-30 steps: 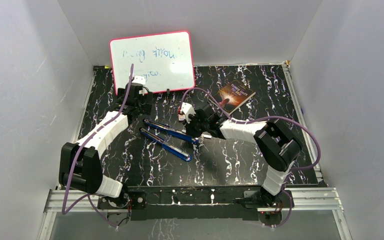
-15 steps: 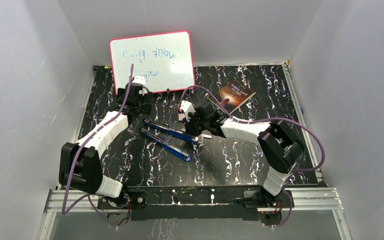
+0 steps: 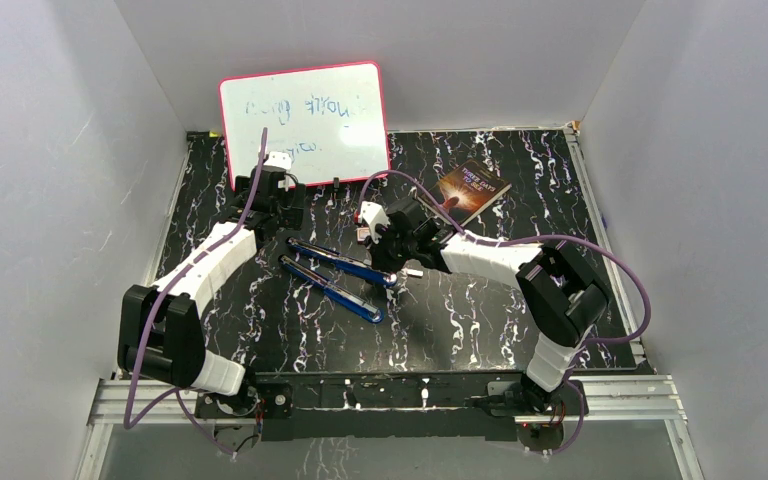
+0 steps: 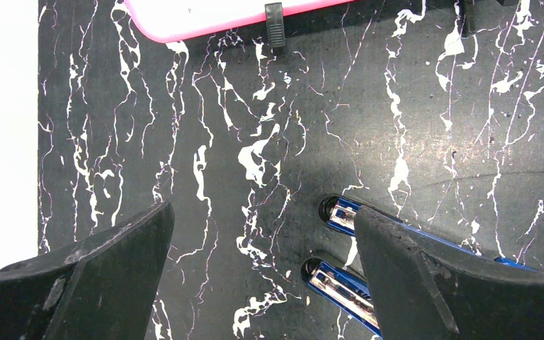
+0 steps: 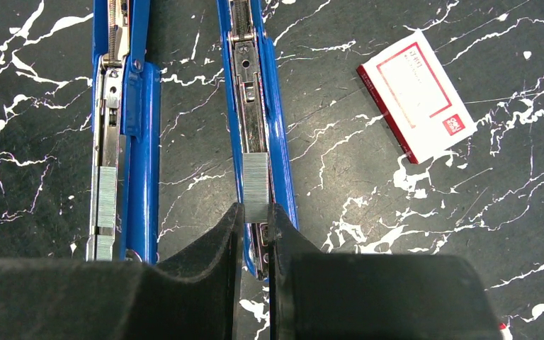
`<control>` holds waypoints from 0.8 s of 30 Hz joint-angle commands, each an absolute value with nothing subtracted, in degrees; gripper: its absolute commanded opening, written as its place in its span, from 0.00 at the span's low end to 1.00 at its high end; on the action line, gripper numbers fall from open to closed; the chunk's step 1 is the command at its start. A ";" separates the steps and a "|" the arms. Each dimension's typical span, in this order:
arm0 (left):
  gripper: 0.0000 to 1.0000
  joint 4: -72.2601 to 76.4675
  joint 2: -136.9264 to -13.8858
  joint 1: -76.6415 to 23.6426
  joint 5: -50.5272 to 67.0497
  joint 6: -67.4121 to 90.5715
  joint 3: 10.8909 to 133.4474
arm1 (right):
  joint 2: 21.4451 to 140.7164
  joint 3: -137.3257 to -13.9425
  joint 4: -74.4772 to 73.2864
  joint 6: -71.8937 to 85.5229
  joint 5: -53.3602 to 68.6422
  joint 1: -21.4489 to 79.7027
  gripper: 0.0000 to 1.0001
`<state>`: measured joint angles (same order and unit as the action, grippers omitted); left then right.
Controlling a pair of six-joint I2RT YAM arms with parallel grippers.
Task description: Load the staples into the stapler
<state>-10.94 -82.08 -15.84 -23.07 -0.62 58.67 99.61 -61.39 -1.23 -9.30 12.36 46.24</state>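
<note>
Two blue staplers lie opened flat on the black marbled table, side by side. In the right wrist view my right gripper (image 5: 256, 212) is shut on a short silvery strip of staples (image 5: 256, 185). It holds the strip directly over the channel of the right stapler (image 5: 269, 106). Whether the strip touches the channel I cannot tell. A second silvery strip (image 5: 106, 195) lies along the left stapler (image 5: 142, 127). My left gripper (image 4: 262, 276) stands open over the two rounded stapler ends (image 4: 340, 212), its fingers (image 4: 113, 269) holding nothing.
A small white box with a red label (image 5: 416, 92) lies just right of the staplers. A pink-rimmed whiteboard (image 3: 305, 120) leans at the back wall. A dark book (image 3: 473, 190) lies at the back right. White walls enclose the table.
My right gripper has risen slightly with the strip still in it. The left arm has not moved.
</note>
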 commanded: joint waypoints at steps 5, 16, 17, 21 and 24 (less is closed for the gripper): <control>0.98 -11.43 -80.78 -15.57 -23.03 -1.23 60.29 | 99.49 -64.75 -1.73 -9.57 13.34 46.13 0.00; 0.98 -11.43 -80.49 -15.65 -23.11 -1.23 60.29 | 102.25 -65.52 -2.86 -9.71 13.11 46.14 0.00; 0.98 -11.43 -80.55 -15.65 -23.11 -1.21 60.29 | 102.33 -65.63 -3.04 -9.83 13.02 46.13 0.00; 0.98 -11.43 -80.50 -15.70 -23.16 -1.31 60.22 | 102.50 -65.83 -3.75 -9.97 12.75 46.14 0.00; 0.98 -11.43 -80.51 -15.69 -23.12 -1.32 60.29 | 102.60 -65.96 -4.23 -10.07 12.40 46.08 0.00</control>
<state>-10.94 -82.08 -15.84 -23.09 -0.89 58.67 102.19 -63.33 -3.51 -9.39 12.32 46.24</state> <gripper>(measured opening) 0.982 0.218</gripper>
